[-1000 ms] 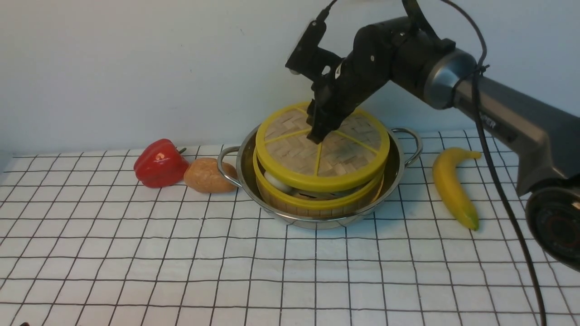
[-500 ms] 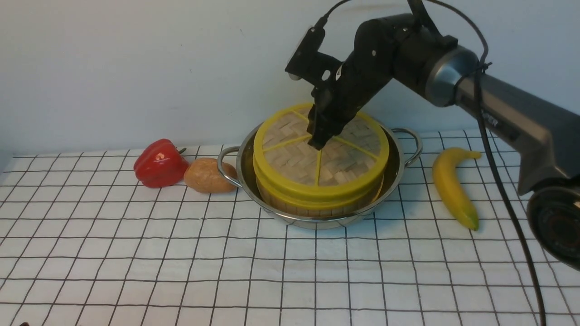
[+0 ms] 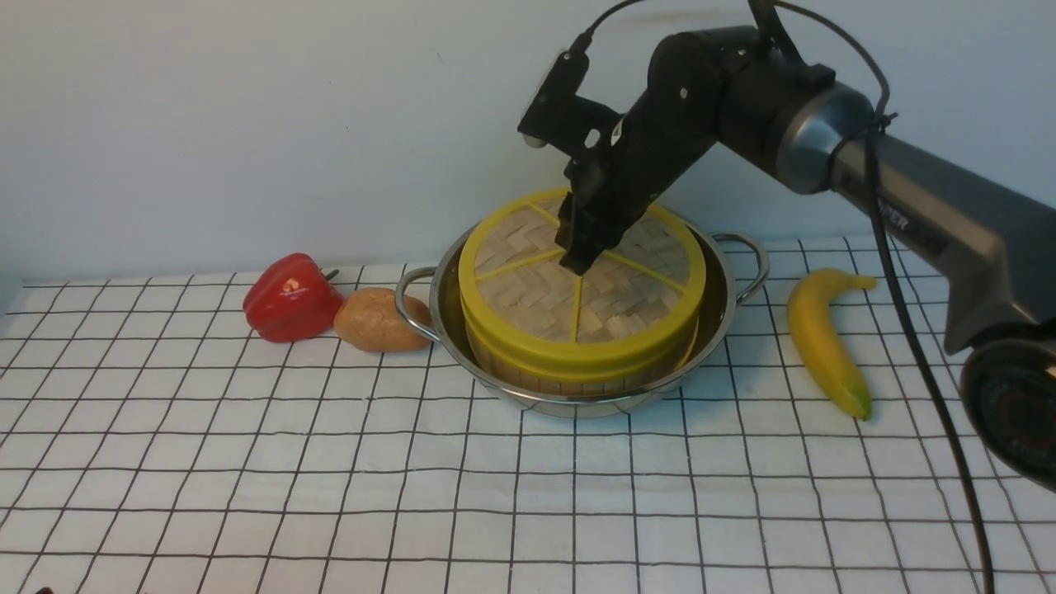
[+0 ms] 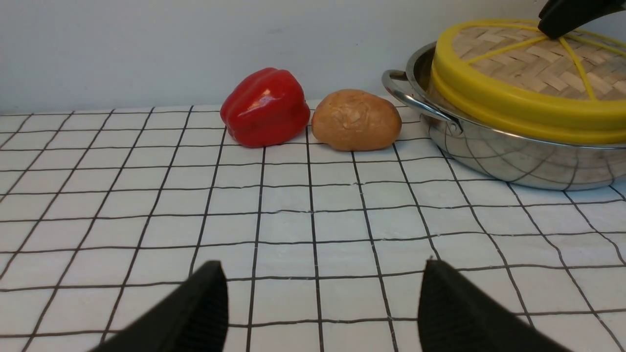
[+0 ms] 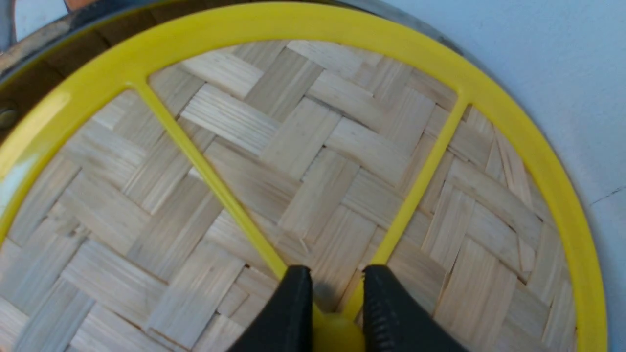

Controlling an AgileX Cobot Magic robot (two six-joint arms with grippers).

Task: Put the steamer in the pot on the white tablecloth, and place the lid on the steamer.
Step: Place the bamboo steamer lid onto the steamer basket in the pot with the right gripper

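Note:
The steel pot [image 3: 726,297] stands on the white tablecloth [image 3: 495,495] at the back middle. The steamer [image 3: 569,375] sits inside it; only its bamboo side wall shows. The lid [image 3: 528,289] lies flat on the steamer and covers it; it also shows in the left wrist view [image 4: 518,83] and fills the right wrist view [image 5: 293,146]. My right gripper [image 3: 577,262] points down at the lid's centre and is shut on the yellow knob [image 5: 337,335], between its fingers [image 5: 288,313]. My left gripper [image 4: 323,274] is open over bare cloth, away from the pot [image 4: 513,156].
A red pepper [image 3: 289,299] and a brown potato [image 3: 379,320] lie left of the pot, the potato near its left handle. A banana [image 3: 825,338] lies to the right. The wall stands close behind the pot.
The lid, tilted and raised a second ago with the steamer's contents showing beneath, has come down flat onto the steamer. My right gripper lowered with it, still holding the knob.

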